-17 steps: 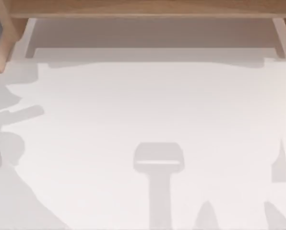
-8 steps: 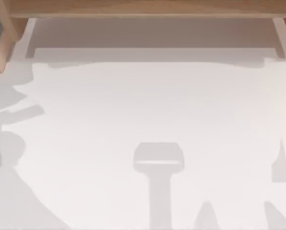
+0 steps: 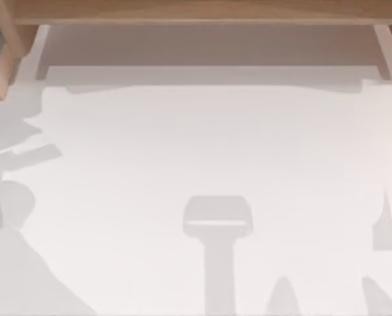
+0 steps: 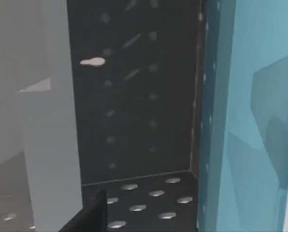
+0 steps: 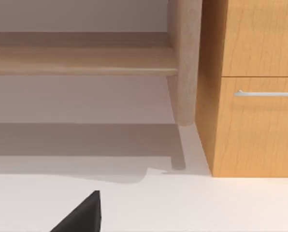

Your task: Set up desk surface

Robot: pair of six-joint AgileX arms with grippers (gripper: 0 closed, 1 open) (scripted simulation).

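White flat desk top (image 3: 202, 145) spans the top view; carries only grey shadows of the arms and cam rig, strongest at 9, 6 and 4 o'clock. Light wooden shelf board (image 3: 196, 12) runs along 12 o'clock on pale legs, leaving a recess under it, prob. to keep the work area free.

Left gripper (image 4: 88, 217) sits off the table's 9–10 o'clock edge, shown as a dark wedge in the left wrist view. Faces a dark perforated panel w/ metal studs (image 4: 139, 111), flanked by a translucent blue wall (image 4: 250, 106) and a grey slab (image 4: 42, 121). Looks like the inside of a holder or bin, but exact item can't be told. Claw opening: can't tell; no hold visible.

Right gripper (image 5: 81, 215) hovers low over the desk top near 3 o'clock, aimed at the round shelf leg (image 5: 185, 63) and the orange-brown wooden drawer cabinet w/ metal bar handle (image 5: 260, 92). Claw opening: can't tell; nothing seen in it.

Stage of setup can't be judged from this.
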